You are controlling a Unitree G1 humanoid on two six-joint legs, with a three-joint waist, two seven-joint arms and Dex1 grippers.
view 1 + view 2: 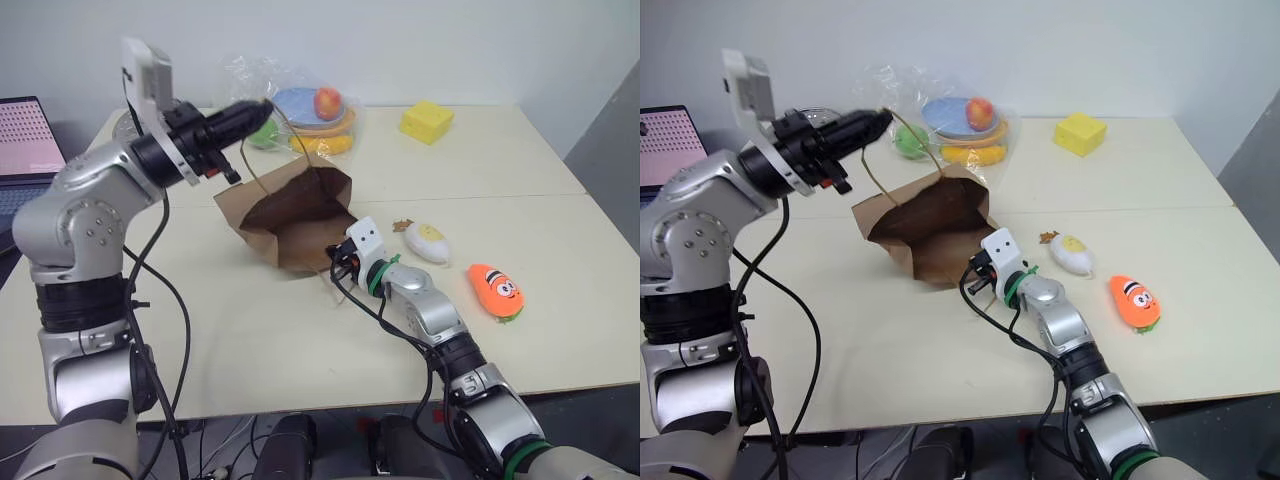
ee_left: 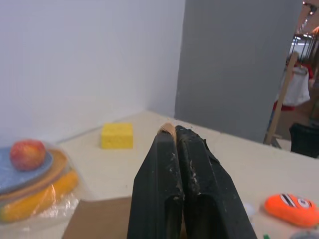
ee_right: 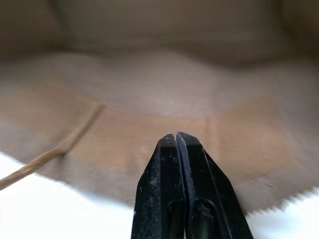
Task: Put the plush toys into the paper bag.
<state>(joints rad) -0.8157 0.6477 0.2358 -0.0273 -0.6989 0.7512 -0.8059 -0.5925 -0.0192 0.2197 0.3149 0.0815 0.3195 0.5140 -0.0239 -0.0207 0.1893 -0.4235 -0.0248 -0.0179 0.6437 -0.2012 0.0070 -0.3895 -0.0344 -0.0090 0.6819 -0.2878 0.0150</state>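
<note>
From the head views, my left gripper is clamped on the twine handle of the brown kraft paper bag, lifting it so the mouth gapes. The 2 plush toys, white egg-shaped and orange carrot-shaped, lie on the table beside it.

Left wrist view: tan twine shows between my pinched fingers.

Right wrist view: my right gripper is shut, empty, at the bag's edge, probably steadying it. The bag's depth is hidden.
</note>
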